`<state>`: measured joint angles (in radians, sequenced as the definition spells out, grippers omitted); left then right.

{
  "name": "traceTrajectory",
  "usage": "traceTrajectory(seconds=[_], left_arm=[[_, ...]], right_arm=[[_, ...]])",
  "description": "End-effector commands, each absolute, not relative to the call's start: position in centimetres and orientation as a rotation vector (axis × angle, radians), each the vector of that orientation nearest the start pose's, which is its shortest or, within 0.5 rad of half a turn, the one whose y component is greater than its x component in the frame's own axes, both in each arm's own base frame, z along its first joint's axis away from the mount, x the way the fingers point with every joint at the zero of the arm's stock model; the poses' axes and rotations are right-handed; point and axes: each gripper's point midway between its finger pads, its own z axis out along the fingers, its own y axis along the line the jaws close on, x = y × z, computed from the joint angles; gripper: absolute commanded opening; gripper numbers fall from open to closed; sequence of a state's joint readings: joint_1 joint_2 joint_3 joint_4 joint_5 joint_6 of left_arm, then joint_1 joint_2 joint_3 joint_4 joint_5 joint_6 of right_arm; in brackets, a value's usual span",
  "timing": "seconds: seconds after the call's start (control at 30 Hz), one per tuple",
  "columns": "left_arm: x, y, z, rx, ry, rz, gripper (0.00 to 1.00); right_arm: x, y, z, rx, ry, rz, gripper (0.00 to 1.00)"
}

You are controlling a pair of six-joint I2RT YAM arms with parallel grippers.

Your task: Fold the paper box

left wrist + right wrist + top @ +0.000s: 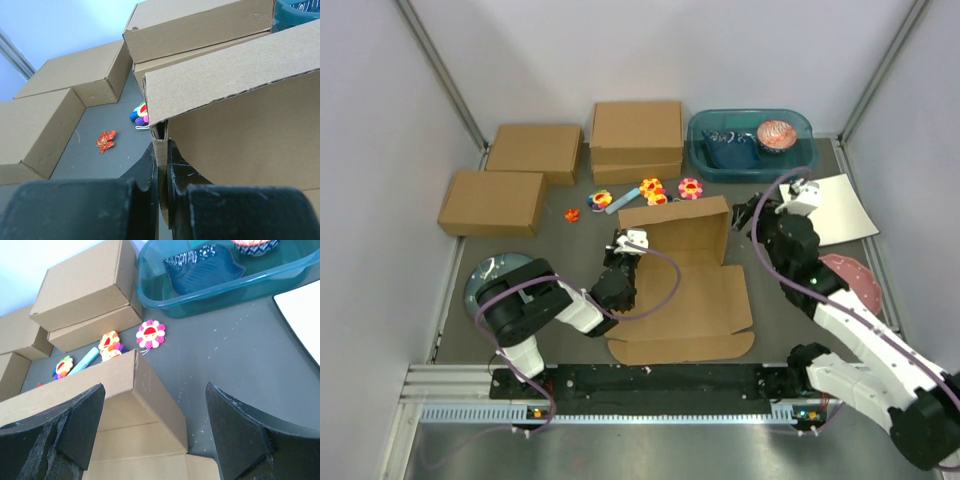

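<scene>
From above, the paper box (685, 280) lies mid-worktop, towards the front edge, back wall up and front flap flat. The left gripper (626, 243) is on its far-left corner. The right gripper (748, 212) sits just off the far-right corner. Closed cardboard boxes (535, 150) fill the far-left corner, with a teal tub (698, 135) at the far edge and a white sheet (845, 210) by the right edge.

Left wrist: the jaws are pinched together on the thin upright edge of the box wall (240, 125). A red leaf-shaped toy (106, 140) lies on the worktop beyond.

Right wrist: the jaws stand wide apart, gripping nothing. The box's raised corner (145, 385) sits between them. A flower toy (151, 334) lies farther back, and a blue dish (202, 267) sits in the tub.
</scene>
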<state>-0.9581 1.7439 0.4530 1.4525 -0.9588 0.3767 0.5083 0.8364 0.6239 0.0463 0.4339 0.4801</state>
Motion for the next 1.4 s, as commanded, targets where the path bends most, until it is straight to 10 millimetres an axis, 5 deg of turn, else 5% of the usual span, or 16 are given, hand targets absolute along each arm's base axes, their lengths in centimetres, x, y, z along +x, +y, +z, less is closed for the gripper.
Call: traceTrajectory(seconds=[0.0, 0.17, 0.33, 0.43, 0.6, 0.83, 0.9, 0.93, 1.03, 1.13, 1.37], left_arm=[[33.0, -20.1, 16.5, 0.123, 1.377, 0.185, 0.0], [32.9, -20.0, 16.2, 0.129, 1.381, 0.184, 0.0], [32.6, -19.7, 16.3, 0.12, 1.383, 0.182, 0.0], [32.2, -19.6, 16.7, 0.112, 1.381, 0.18, 0.12], [30.7, -21.9, 17.0, 0.248, 1.427, 0.051, 0.64], [28.5, -23.3, 17.2, 0.332, 1.528, -0.115, 0.76], [27.5, -23.6, 18.9, 0.347, 1.511, -0.179, 0.76], [26.5, -24.5, 17.9, 0.455, 1.542, -0.21, 0.76], [24.6, -25.6, 20.3, 0.53, 1.541, -0.344, 0.76], [24.2, -24.6, 24.5, 0.327, 1.527, -0.482, 0.76], [26.5, -22.9, 28.5, 0.124, 1.543, -0.741, 0.78]], right_arm=[[34.2, 13.6, 25.2, 0.298, 1.721, 0.557, 0.83], [36.2, 15.6, 24.2, 0.267, 1.752, 0.625, 0.83], [36.8, 16.5, 21.2, 0.237, 1.823, 0.63, 0.82], [36.4, 16.4, 19.4, 0.232, 1.858, 0.615, 0.79], [35.5, 15.9, 17.3, 0.231, 1.881, 0.596, 0.78], [35.0, 15.4, 16.2, 0.231, 1.894, 0.57, 0.77], [34.9, 15.2, 16.0, 0.226, 1.898, 0.56, 0.77], [34.9, 15.2, 15.9, 0.228, 1.904, 0.557, 0.77], [34.7, 15.0, 15.8, 0.225, 1.903, 0.551, 0.76], [34.3, 14.8, 15.8, 0.232, 1.9, 0.548, 0.76], [33.7, 14.8, 15.5, 0.216, 1.921, 0.552, 0.76]])
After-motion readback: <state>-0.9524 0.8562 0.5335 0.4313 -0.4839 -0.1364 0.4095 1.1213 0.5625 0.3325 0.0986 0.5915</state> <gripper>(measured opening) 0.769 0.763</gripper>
